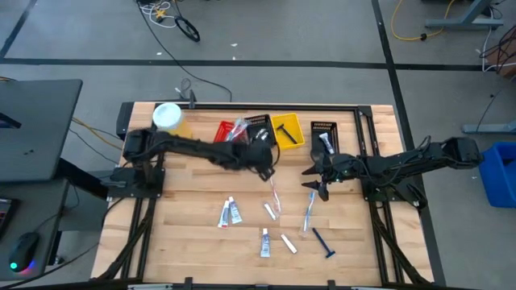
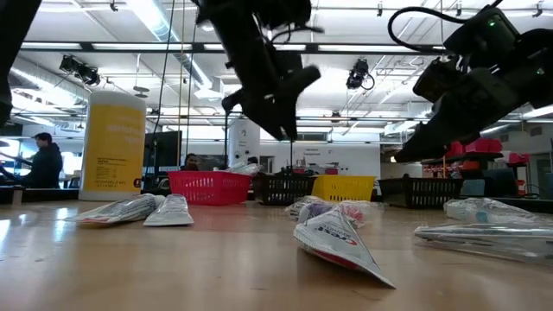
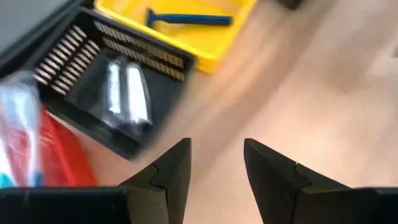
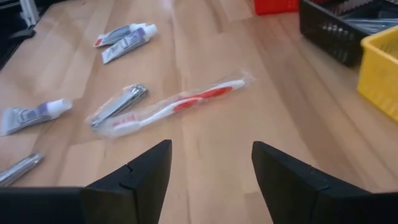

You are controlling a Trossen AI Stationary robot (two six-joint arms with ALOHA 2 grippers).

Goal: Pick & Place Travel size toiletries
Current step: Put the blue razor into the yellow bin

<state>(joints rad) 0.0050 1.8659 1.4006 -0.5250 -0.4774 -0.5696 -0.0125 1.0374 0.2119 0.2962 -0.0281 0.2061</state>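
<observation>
Left gripper [image 3: 214,163] open, empty, hovering beside black slotted bin [image 3: 118,93]. Right gripper [image 4: 210,163] open, empty, above bare wood; wrapped red-and-white toothbrush [image 4: 180,106] lies on table just ahead.

Left claw [image 1: 267,165] poised beside black bin [image 1: 258,127]; right claw [image 1: 316,179] over wooden surface [image 1: 185,225], near scattered tubes [image 1: 230,213] and razor [image 1: 324,242].

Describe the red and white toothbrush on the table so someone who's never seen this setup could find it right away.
Start at the yellow bin in the row along the table's far edge, then come toward the middle of the wooden table. The toothbrush lies there in a clear wrapper, next to a metal nail clipper. It is the only red-and-white one; the other wrapped toothbrush is blue.
</observation>
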